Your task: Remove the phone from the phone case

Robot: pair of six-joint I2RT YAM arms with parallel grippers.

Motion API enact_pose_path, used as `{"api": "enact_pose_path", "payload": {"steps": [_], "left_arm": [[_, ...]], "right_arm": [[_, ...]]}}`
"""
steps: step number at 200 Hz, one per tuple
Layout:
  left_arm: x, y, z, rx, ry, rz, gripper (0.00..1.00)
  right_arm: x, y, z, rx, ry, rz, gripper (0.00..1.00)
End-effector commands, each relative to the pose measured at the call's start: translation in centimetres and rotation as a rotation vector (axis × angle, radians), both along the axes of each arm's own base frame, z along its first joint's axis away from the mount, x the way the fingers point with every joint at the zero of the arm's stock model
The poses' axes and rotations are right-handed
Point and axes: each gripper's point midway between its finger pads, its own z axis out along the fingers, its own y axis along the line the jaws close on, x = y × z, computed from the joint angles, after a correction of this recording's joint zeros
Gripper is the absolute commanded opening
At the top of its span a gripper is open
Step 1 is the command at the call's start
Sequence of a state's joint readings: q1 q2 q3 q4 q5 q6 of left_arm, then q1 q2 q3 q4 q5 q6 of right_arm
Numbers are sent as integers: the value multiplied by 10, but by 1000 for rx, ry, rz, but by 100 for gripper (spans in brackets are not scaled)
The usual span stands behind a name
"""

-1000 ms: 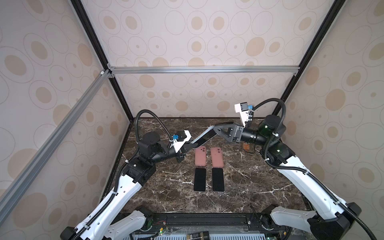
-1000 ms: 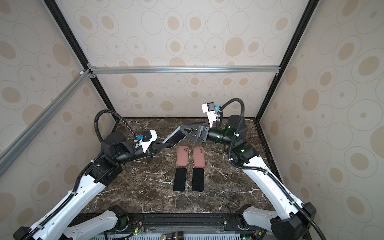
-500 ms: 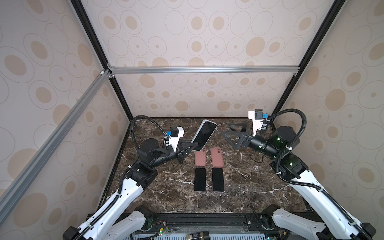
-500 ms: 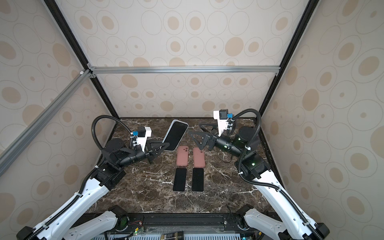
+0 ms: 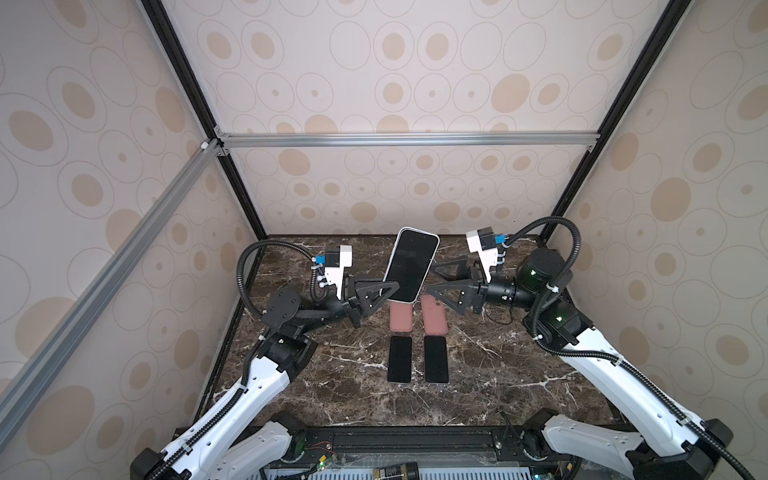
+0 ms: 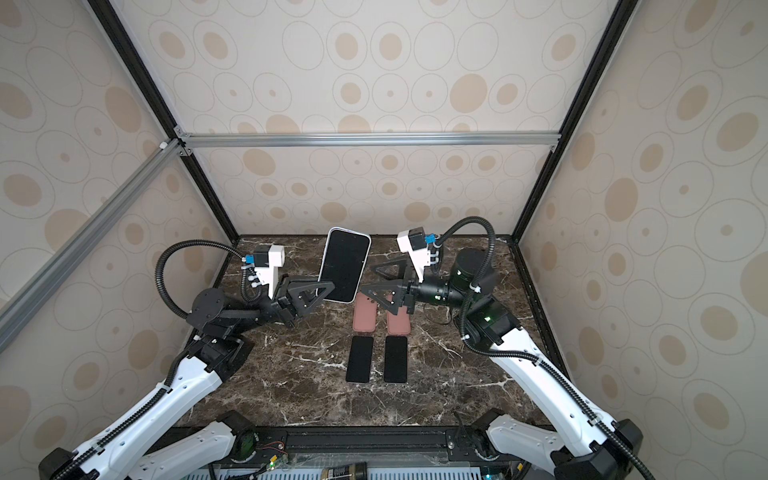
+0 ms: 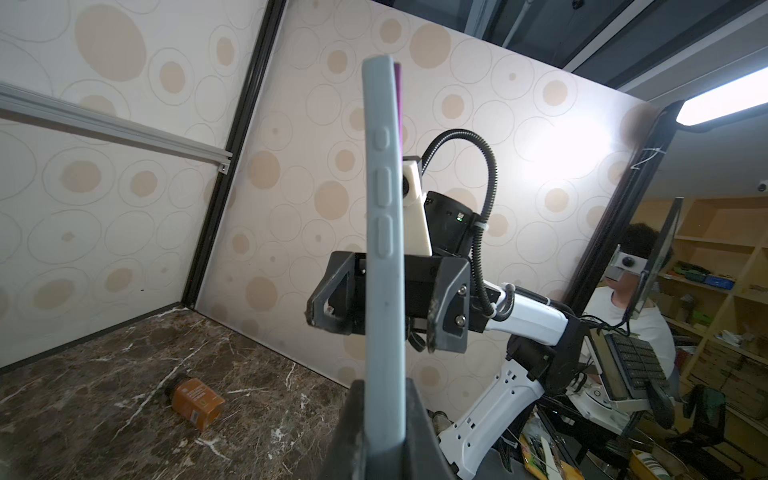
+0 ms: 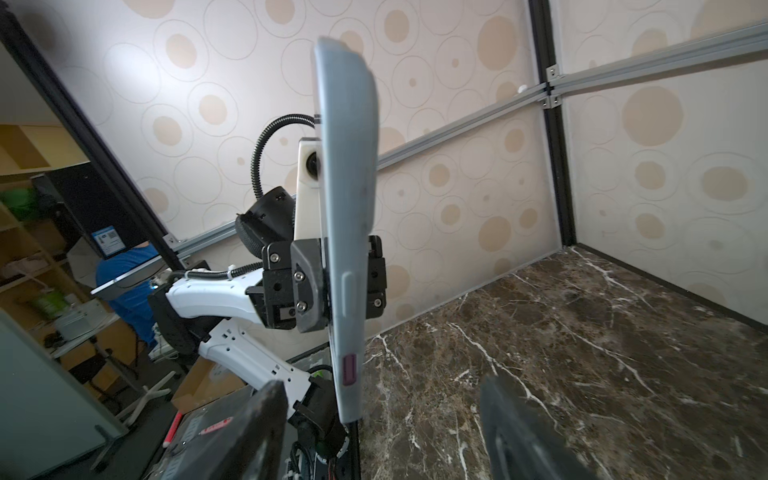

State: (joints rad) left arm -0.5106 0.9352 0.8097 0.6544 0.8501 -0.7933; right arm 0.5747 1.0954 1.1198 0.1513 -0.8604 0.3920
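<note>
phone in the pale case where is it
In both top views the left gripper holds the cased phone aloft above the pink cases, the open right gripper beside it.

The phone case [image 7: 384,249] is pale grey-blue; its phone [image 5: 409,268] shows black, edged perhaps magenta. Pink cases [image 5: 401,316] and black phones [image 5: 400,359] lie on brown, white-veined worktop [image 5: 332,374].

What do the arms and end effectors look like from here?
The left arm and right arm have white shells and black joints. The left end effector and right end effector are black, triangular and open-framed. Each wrist carries a white camera block with a blue plug and a looping black ribbed cable. Green lights glow on the right arm.
</note>
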Motion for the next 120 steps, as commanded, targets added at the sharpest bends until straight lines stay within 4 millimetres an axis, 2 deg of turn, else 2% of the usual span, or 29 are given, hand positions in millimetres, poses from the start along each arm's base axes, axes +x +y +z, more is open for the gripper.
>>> {"api": "enact_pose_path", "payload": {"steps": [1,62,96,120], "left_arm": [[-24,9,35,-91,-104,-60,0],[-27,9,35,-94,-107,-76,0],[-27,9,32,-92,-107,-82,0],[-29,9,32,-94,-115,-88,0]], "right_arm": [[-20,7,12,26,-126,97,70],[-40,21,13,52,-197,184,56],[-41,26,11,32,-189,203,48],[-40,28,10,26,-185,207,47]]}}
